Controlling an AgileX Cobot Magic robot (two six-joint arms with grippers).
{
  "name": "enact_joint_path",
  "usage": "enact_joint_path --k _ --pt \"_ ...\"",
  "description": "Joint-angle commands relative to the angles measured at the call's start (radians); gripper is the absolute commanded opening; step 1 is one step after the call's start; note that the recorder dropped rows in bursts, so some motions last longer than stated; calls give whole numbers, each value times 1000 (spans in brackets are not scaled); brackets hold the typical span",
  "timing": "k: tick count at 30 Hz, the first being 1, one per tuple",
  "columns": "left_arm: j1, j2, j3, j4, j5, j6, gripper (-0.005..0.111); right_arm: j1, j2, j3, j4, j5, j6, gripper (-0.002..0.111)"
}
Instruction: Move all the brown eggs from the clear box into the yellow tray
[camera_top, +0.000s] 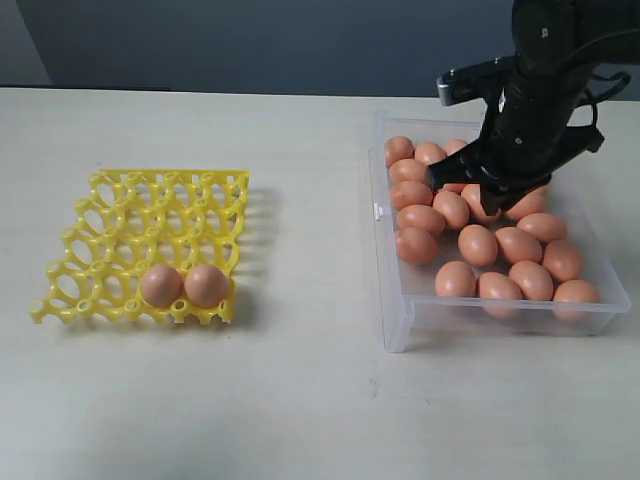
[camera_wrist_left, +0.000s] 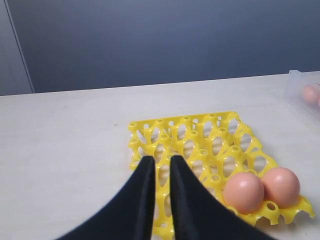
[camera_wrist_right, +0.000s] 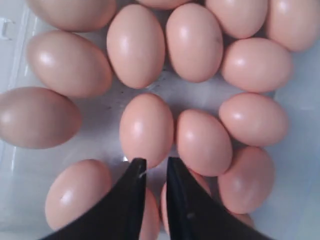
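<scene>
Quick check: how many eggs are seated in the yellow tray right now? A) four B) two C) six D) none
B: two brown eggs sit side by side in an edge row of the yellow tray, and the rest of it is bare.

Probably a lab bench: a pale matte tabletop (camera_top: 300, 400) backed by a plain blue-grey wall (camera_top: 250, 40).

Glossy black right arm (camera_top: 545, 90), silver-grey bracket (camera_top: 447, 88), tapered black pincer fingers (camera_wrist_right: 129, 200).
</scene>
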Motion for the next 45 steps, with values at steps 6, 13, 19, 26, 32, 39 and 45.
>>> enact_joint_path --k 6,13,19,26,32,39,45 --pt "-2 6 5 2 -6 -1 12 -4 69 11 77 -30 -46 53" --pt "-2 6 5 2 -6 -1 12 -4 128 11 59 -44 -46 53" --pt "-2 6 5 2 -6 -1 12 -4 170 11 57 -105 -46 51" --pt "-2 6 5 2 -6 -1 12 -4 170 11 52 -101 -48 6" --pt "-2 6 5 2 -6 -1 12 15 93 9 42 -62 -63 0" --pt "-2 6 5 2 -6 -1 12 133 -87 9 187 -227 -124 0" --pt "-2 6 5 2 -6 -1 12 268 -86 9 726 -529 -577 0"
